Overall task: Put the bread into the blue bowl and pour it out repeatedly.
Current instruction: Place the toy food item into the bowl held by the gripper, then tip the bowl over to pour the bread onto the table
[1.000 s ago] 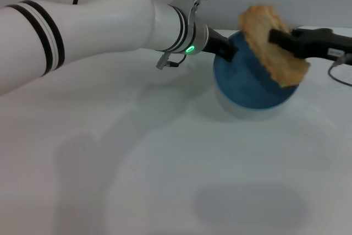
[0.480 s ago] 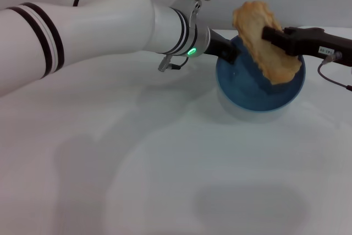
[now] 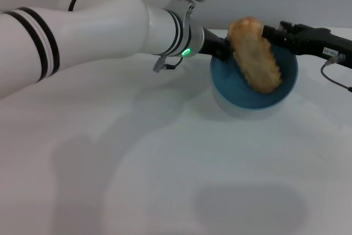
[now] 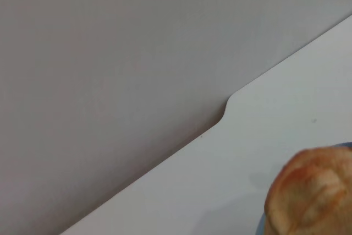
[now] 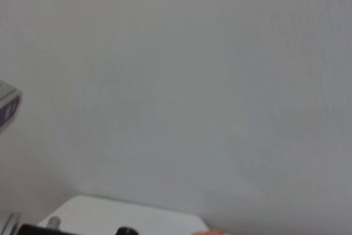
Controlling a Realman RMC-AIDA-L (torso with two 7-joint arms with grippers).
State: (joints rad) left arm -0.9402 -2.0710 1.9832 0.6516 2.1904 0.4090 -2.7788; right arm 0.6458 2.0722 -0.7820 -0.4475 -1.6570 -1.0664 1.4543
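a: where is the bread (image 3: 253, 61) right now?

b: it lies tilted across the blue bowl (image 3: 236, 87), its lower end down inside and its upper end leaning on the far rim nearest the left arm. the golden-tan ridged face points up. the left wrist view catches only its rounded end (image 4: 311, 196) beside a sliver of blue rim.

a: and the bowl?

b: it sits on the white table (image 3: 165, 169), toward the far right of the head view, tipped a little so its mouth faces the camera.

a: what are the arms doing?

b: the left gripper (image 3: 223, 49) reaches in from the left and meets the bowl's rim. it looks pressed onto that rim, probably to steady the bowl and to tip it when pouring time comes. the right gripper (image 3: 273, 31) comes in from the right, at the upper end of the bread. its fingers are spreading apart, letting go of the loaf.

a: so how far along is this?

b: i'd judge the loaf is being placed in the bowl, nearly seated. it would need to lie fully inside before a pour.
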